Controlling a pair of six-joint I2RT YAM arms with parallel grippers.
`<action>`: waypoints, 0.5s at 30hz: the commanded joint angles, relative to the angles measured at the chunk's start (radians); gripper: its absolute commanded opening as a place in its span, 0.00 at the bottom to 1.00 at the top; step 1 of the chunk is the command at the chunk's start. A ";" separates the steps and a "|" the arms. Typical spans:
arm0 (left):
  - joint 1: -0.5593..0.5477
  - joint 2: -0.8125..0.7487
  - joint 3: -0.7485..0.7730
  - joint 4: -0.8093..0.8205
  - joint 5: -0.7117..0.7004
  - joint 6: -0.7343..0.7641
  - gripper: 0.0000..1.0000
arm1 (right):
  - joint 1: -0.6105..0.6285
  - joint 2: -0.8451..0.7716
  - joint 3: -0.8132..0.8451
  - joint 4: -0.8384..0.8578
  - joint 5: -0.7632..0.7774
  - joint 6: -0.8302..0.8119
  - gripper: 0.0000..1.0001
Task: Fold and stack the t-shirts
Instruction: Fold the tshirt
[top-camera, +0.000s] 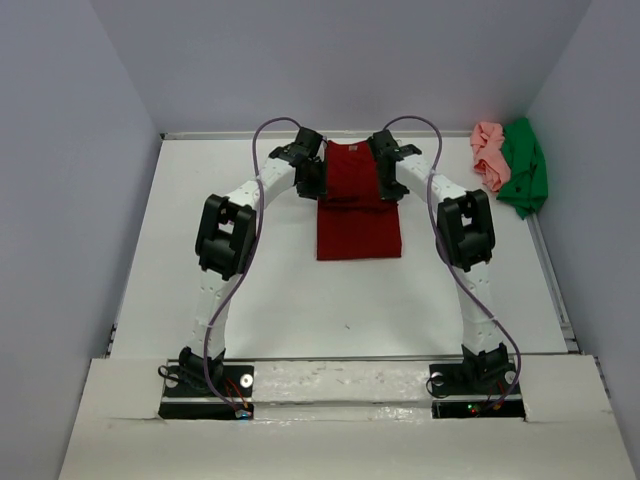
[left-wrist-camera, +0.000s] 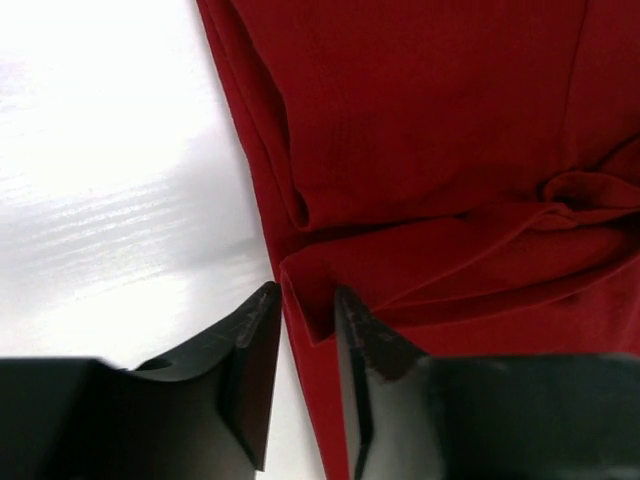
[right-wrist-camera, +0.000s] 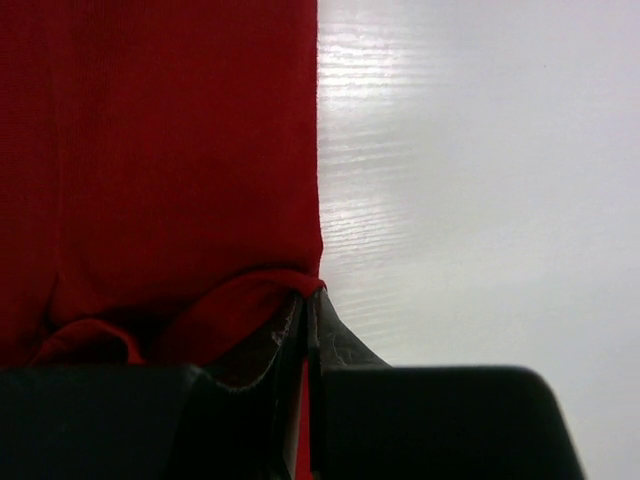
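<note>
You have the white table (top-camera: 270, 300) walled in grey on the left, far and right sides. Bare surface shows from the near edge up to the shirt, and across to the left edge.

The dark red t-shirt (top-camera: 358, 225) lies at the middle of the far half, its top close to the far edge. It is folded into a long strip running near to far. The far part is a slightly narrower layer on top of a wider, flat near part with straight side edges. In the left wrist view the cloth bunches into soft folds along its left edge.

The green t-shirt (top-camera: 525, 170) sits crumpled in the far right corner, right at the right edge. The pink t-shirt (top-camera: 489, 155) is crumpled against its left side, touching it. Both are well apart from the red one, with bare table between.

Your left gripper (left-wrist-camera: 307, 300) is at the red shirt's left edge with its jaws parted. A folded lip of cloth lies in the gap, unpinched. Your right gripper (right-wrist-camera: 305, 300) is at the right edge, jaws pressed almost together on a sliver of red cloth.
</note>
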 joint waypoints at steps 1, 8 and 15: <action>0.000 -0.037 -0.028 0.070 -0.001 0.008 0.42 | -0.005 0.007 0.055 0.076 0.036 -0.064 0.10; 0.000 -0.095 -0.095 0.120 -0.028 0.007 0.48 | -0.014 0.037 0.142 0.109 0.010 -0.145 0.38; -0.014 -0.210 -0.196 0.154 -0.120 -0.016 0.50 | -0.024 0.054 0.273 0.137 0.003 -0.226 0.48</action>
